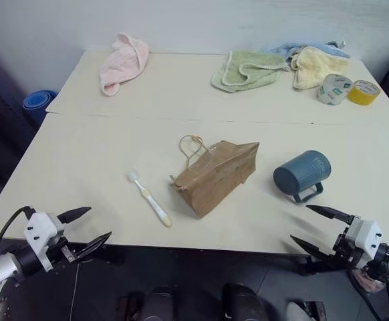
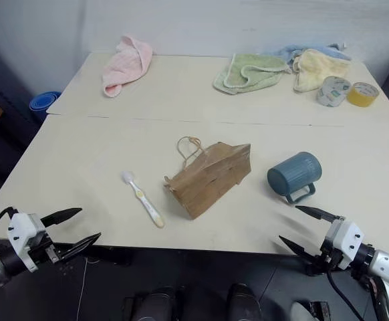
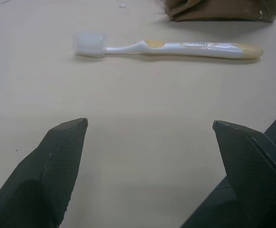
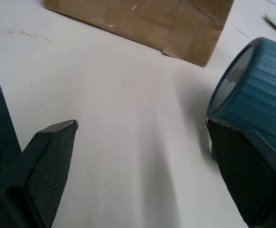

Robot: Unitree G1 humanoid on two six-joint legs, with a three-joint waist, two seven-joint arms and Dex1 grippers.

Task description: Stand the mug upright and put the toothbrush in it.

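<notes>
The slate-blue mug lies on its side on the right of the table, handle toward the front edge; the right wrist view shows it close up as mug. The toothbrush, white head and pale yellow handle, lies flat left of centre and appears as toothbrush in the left wrist view. My left gripper hovers open at the table's front left edge, short of the toothbrush. At the front right edge my right gripper stands open just before the mug. Neither holds anything.
A brown paper bag lies between toothbrush and mug. At the back are a pink cloth, a green cloth, a yellow cloth and two tape rolls. A blue round object sits off the table, left.
</notes>
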